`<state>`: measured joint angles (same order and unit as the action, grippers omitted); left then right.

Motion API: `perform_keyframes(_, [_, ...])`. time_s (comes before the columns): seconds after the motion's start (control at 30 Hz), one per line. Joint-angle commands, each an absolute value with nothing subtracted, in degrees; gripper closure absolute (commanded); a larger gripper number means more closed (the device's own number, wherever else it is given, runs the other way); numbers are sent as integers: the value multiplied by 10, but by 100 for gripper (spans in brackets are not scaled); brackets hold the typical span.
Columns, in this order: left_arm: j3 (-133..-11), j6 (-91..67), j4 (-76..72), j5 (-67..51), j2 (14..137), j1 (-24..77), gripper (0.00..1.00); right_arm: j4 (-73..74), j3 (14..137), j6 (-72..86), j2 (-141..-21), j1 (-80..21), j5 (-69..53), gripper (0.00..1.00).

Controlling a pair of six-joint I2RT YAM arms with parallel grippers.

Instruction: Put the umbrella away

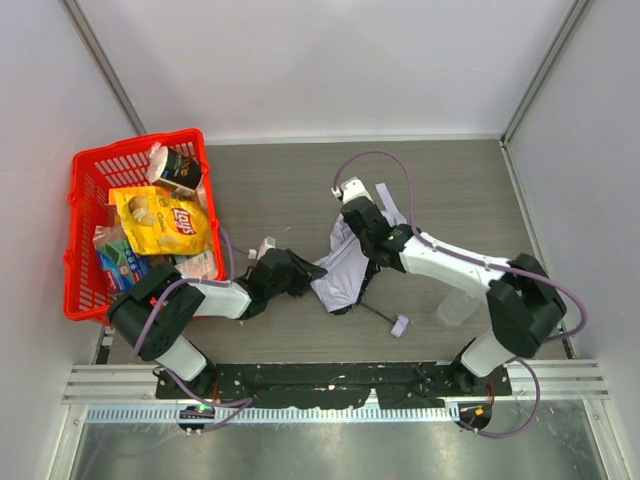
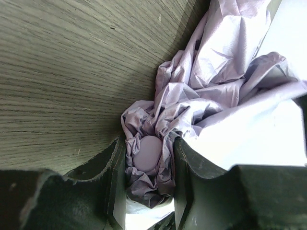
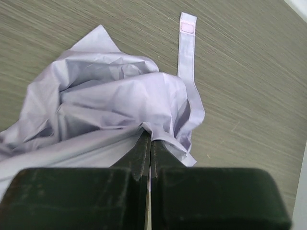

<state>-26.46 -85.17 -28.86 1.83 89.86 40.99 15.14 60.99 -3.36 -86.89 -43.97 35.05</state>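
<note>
Left gripper (image 2: 149, 165) hugs the umbrella (image 1: 345, 272) at its bunched top, my right gripper (image 3: 150, 143) pinches a fold; strap (image 3: 187, 52) lies loose, so I think rolling remains

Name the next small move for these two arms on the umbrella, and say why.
Probably: the right gripper pulls its pinched fold of the umbrella snug across the bundle while the left gripper holds. The canopy lies loose and crumpled, the left gripper is clamped around bunched fabric at one end, and the closure strap lies flat on the table, unfastened.
</note>
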Motion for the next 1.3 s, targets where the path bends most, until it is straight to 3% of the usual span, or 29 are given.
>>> perform_keyframes(0.0, [-246, -827, -200, 41, 904, 413, 100, -57, 609, -126, -925, -398, 367, 99])
perform_keyframes(0.13, [-242, -827, -192, 49, 887, 412, 100, 32, 659, -107, -982, -389, 390, 99])
perform_keyframes(0.2, [-244, -826, -188, 50, 886, 412, 100, 105, 688, -67, -977, -392, 420, 88])
perform_keyframes(0.27, [-247, -831, -184, 49, 888, 413, 100, 230, 732, -18, -970, -394, 405, 64])
perform_keyframes(0.33, [-252, -838, -171, 46, 893, 412, 100, 383, 803, 55, -969, -406, 440, 57])
perform_keyframes(0.37, [-254, -843, -165, 42, 894, 413, 100, 405, 795, 62, -955, -432, 456, 46])
perform_keyframes(0.43, [-259, -855, -152, 41, 894, 413, 100, 425, 755, 61, -894, -475, 477, 38])
perform_keyframes(0.57, [-278, -876, -106, 36, 904, 412, 100, 340, 640, -30, -761, -594, 269, 37])
perform_keyframes(0.67, [-303, -884, -55, 28, 913, 412, 100, 258, 571, -62, -733, -691, 261, 34])
perform_keyframes(0.9, [-352, -880, 66, 33, 913, 410, 100, 95, 461, -100, -760, -710, 249, 31])
perform_keyframes(1.27, [-402, -861, 136, 8, 944, 403, 100, -73, 423, -137, -868, -672, 258, 30])
